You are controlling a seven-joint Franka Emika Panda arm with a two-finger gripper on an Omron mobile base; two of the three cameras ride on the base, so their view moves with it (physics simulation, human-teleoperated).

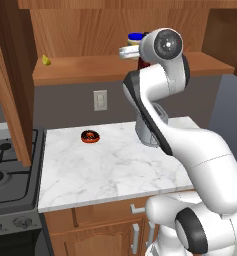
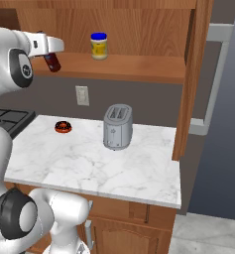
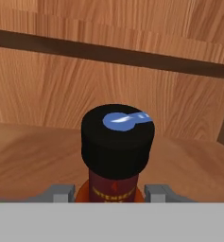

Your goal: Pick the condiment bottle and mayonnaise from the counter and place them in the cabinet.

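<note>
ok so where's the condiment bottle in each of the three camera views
Left base view: condiment bottle, upper centre, mostly hidden behind the arm's joint, beside the mayonnaise.
Right base view: upper left, hanging tilted under the gripper, left of the mayonnaise.
Hand view: bottom centre, seen cap-first.
Shared landmark: the cabinet shelf.
</note>
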